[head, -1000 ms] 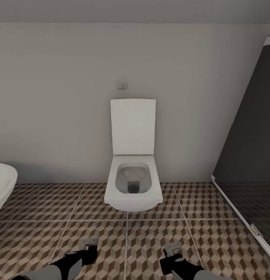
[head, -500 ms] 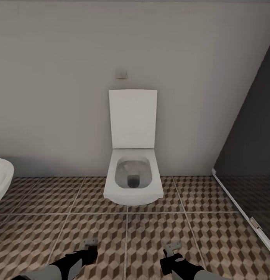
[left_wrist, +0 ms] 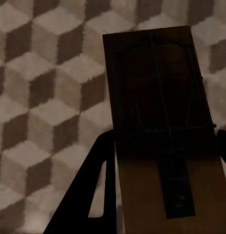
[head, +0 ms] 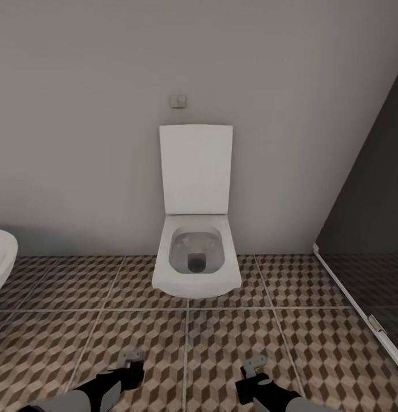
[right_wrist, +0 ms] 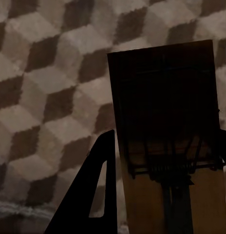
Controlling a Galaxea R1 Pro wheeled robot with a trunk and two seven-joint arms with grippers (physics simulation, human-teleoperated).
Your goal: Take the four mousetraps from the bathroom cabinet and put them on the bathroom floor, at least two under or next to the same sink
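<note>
Each gripper holds a tan wooden mousetrap. In the left wrist view one mousetrap (left_wrist: 161,131) with dark wire lies between the dark fingers (left_wrist: 101,195), hanging over the cube-patterned bathroom floor (left_wrist: 40,97). The right wrist view has another mousetrap (right_wrist: 166,126) clamped between its fingers (right_wrist: 96,195) above the same tiles (right_wrist: 45,87). In the head view my left gripper (head: 131,359) and right gripper (head: 255,364) hang low over the bathroom floor (head: 233,337), in front of the toilet. A white sink (head: 1,260) juts in at the left edge. The cabinet is out of view.
A white toilet (head: 196,260) with its lid up stands against the grey wall straight ahead. A dark glass shower wall (head: 370,229) with a pale base rail closes the right side. Tiled floor stretches between the sink and the shower.
The whole head view has shifted: the toilet sits higher in the picture and slightly larger, and less of the sink shows. Both arms hold the same pose in the frame.
</note>
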